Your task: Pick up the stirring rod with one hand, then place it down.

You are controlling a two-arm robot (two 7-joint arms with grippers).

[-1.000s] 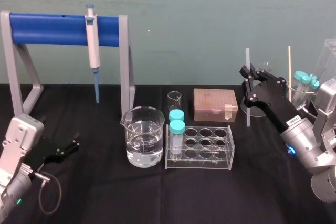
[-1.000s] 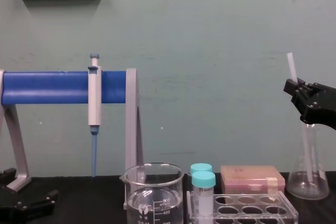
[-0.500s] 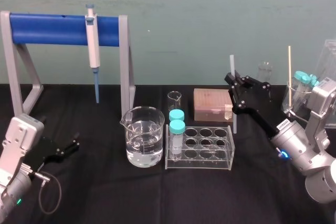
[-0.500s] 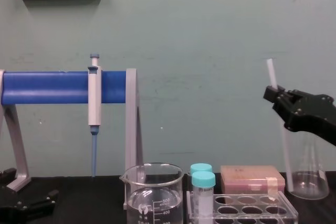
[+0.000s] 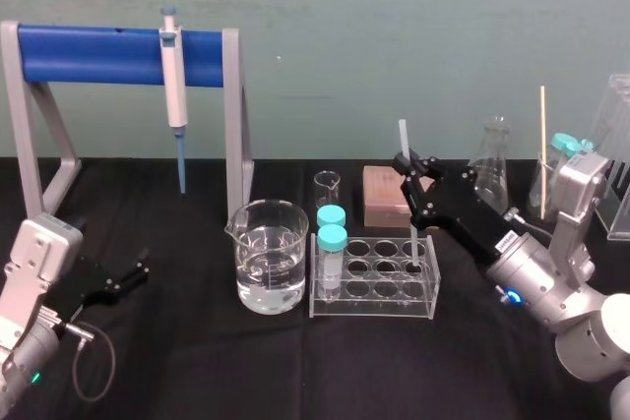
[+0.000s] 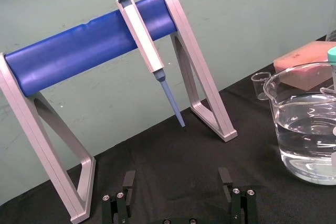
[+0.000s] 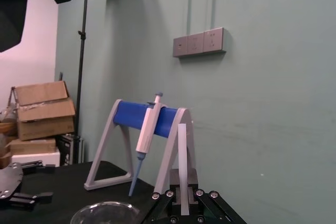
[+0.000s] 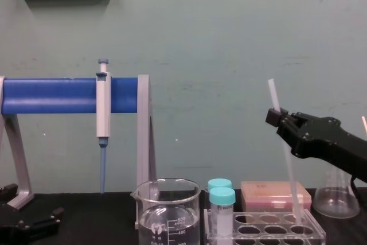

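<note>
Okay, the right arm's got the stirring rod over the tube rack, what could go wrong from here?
The right gripper clamps the stirring rod near its top, so the long lower end may catch the clear rack and shove it. Released upright, the rod could topple against the capped tubes. Left gripper sits parked.

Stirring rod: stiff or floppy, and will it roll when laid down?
Probably stiff: the stirring rod runs straight below the right gripper, held only near its top. Likely light, being thin and translucent. Looks round, so it may roll on the table. Left gripper idle at the table's left.
</note>
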